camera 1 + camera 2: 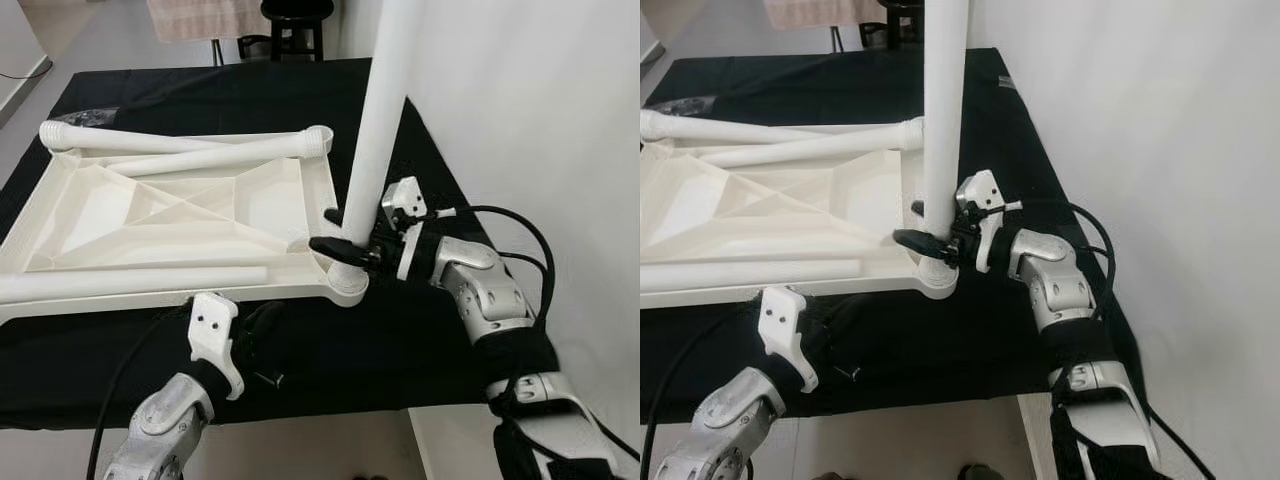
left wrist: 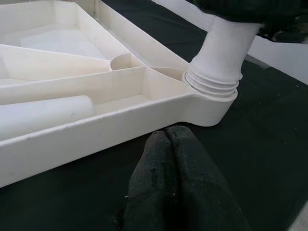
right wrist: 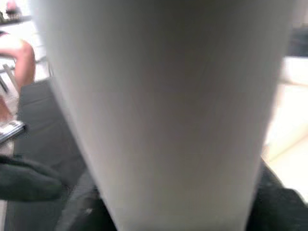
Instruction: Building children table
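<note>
A black cloth [image 1: 420,340] covers the work surface, and everything else is placed from it. A plain white wall [image 1: 540,110] rises just beside the cloth's right edge, evenly lit. Beyond the cloth's far edge a dark stool [image 1: 296,22] stands on a pale grey floor [image 1: 110,35], with a checked beige fabric [image 1: 200,17] hanging just left of the stool; more of the pale floor shows past the cloth's left edge and below its near edge.
</note>
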Controlling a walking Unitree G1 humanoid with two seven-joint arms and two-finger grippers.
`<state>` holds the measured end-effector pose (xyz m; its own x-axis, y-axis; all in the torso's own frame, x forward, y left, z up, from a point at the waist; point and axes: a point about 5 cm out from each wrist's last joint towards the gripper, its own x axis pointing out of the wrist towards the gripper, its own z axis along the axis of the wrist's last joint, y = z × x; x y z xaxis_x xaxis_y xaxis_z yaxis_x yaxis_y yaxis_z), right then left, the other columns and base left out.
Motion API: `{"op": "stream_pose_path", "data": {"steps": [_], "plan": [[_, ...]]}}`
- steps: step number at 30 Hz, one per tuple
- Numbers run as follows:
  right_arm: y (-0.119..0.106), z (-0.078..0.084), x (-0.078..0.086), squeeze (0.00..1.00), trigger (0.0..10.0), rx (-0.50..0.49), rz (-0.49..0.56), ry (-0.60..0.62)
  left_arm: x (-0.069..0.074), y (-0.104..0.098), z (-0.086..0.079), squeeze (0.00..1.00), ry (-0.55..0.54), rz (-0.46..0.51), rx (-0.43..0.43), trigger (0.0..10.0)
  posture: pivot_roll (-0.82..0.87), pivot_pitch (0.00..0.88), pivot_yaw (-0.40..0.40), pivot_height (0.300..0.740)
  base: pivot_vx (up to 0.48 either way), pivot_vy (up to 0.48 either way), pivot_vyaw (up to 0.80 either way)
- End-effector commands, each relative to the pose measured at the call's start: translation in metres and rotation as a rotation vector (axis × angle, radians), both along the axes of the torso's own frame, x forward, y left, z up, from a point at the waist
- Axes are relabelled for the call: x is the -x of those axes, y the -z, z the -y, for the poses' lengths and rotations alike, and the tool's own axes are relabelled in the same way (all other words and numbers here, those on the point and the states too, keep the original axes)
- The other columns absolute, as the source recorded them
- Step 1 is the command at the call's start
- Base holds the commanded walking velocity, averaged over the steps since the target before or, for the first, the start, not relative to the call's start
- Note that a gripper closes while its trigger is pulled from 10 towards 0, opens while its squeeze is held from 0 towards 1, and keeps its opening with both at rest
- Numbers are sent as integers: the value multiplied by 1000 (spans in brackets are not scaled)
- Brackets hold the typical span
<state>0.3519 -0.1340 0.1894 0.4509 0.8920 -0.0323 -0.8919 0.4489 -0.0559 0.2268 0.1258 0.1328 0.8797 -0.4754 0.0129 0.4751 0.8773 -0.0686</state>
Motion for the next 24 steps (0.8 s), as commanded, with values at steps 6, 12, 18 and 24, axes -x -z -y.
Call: {"op": "stream_pose_path", "data": {"steps": [6,12,18,24], "plan": [[7,23,-6,0,0,1,-43,84,10,-10,10,0,35,122,-119,10000,66,145,-62,740,0,0,0],[17,33,-3,0,0,16,-45,154,15,-18,13,0,34,208,-170,10000,62,141,-61,740,0,0,0],[56,37,21,0,0,118,-160,503,22,-24,15,0,39,286,-155,10000,47,138,-57,740,0,0,0],[61,12,60,0,0,130,-186,867,24,-20,17,0,43,257,-116,10000,31,137,-37,740,0,0,0]]}}
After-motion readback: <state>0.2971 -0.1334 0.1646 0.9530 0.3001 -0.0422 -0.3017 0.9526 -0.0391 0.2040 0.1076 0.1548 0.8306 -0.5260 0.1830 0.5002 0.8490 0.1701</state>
